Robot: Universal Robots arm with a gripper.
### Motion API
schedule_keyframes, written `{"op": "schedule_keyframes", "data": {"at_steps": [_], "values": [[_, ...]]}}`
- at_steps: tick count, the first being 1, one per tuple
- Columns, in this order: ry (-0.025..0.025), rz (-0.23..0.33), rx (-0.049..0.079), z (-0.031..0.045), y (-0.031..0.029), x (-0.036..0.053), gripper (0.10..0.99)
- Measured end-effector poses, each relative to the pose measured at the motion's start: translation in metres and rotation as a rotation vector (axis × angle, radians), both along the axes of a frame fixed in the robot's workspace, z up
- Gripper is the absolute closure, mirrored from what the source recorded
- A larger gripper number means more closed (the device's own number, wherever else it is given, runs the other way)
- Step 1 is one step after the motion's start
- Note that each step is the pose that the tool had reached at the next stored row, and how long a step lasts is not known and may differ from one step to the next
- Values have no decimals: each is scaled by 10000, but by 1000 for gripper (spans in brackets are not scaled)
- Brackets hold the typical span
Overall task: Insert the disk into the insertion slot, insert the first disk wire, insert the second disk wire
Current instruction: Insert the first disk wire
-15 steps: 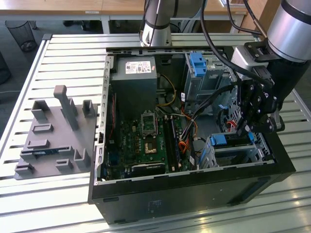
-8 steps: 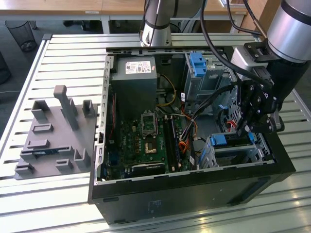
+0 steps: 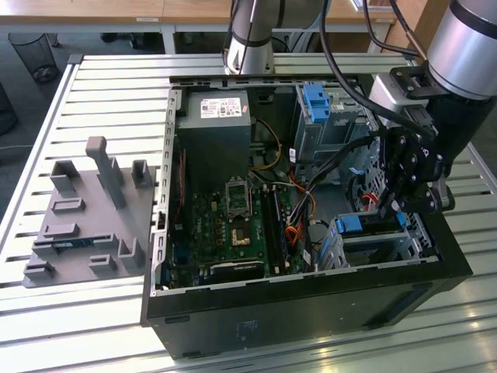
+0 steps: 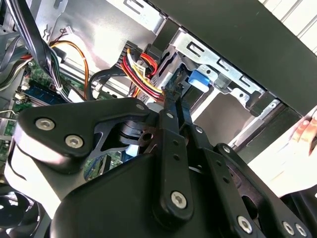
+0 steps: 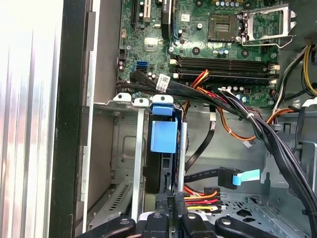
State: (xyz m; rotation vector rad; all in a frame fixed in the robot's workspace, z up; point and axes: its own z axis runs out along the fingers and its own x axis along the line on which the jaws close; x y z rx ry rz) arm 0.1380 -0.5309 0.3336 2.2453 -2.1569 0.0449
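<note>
Inside the insertion slot [image 5: 137, 158], the disk [image 5: 163, 135] points blue-end toward motherboard [image 5: 208, 29]; jaws clamp connector [image 5: 171, 201].

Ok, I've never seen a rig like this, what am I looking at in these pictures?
A robot arm works inside an open computer case on a slatted table. One picture comes from a camera off the arm; both wrist views ride on it, looking along its tool. The blue-framed disk sits in the insertion slot. The tool is shut on the plug of a red and yellow disk wire beside it. A grey fixture plate lies at the exterior view's left.
</note>
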Motion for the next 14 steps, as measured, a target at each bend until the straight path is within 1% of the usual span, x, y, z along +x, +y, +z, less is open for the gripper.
{"op": "schedule_keyframes", "data": {"at_steps": [14], "values": [[0,-137,0,-18,-9,7,918]]}}
